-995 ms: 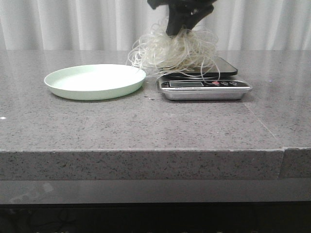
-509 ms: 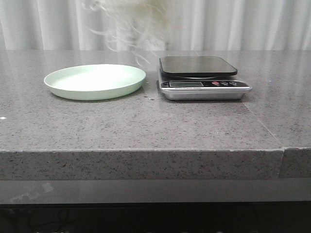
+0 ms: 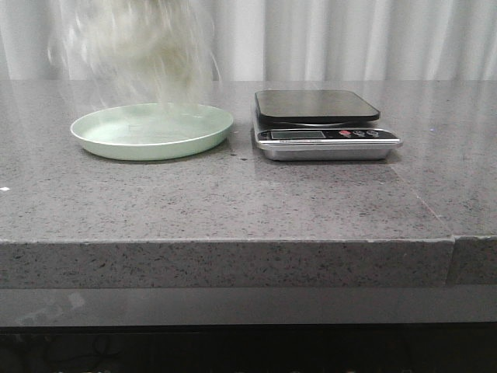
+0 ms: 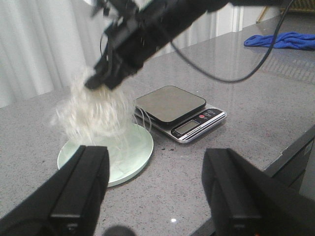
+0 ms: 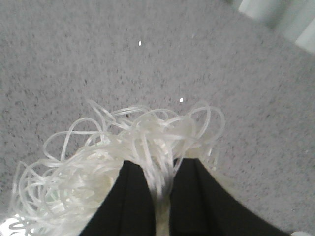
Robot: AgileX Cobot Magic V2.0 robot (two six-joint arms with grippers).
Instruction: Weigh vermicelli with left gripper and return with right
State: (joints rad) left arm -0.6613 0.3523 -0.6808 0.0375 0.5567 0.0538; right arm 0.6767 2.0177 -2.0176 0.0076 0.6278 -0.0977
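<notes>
Vermicelli (image 4: 96, 115) pinched in right gripper (image 5: 160, 196) above plate (image 3: 198, 134); scale (image 3: 318, 109) beside; left gripper (image 4: 155, 187) wide.

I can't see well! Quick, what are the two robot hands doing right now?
Left gripper: open, holding nothing.
Right gripper: shut on the vermicelli, above the green plate.

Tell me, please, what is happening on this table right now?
The right gripper is shut on a tangle of vermicelli and holds it in the air just above the green plate, blurred with motion. The kitchen scale beside the plate is bare. The left gripper is open, away from the action and holding nothing. The noodles look about to go onto the plate, but they are not set down yet.
</notes>
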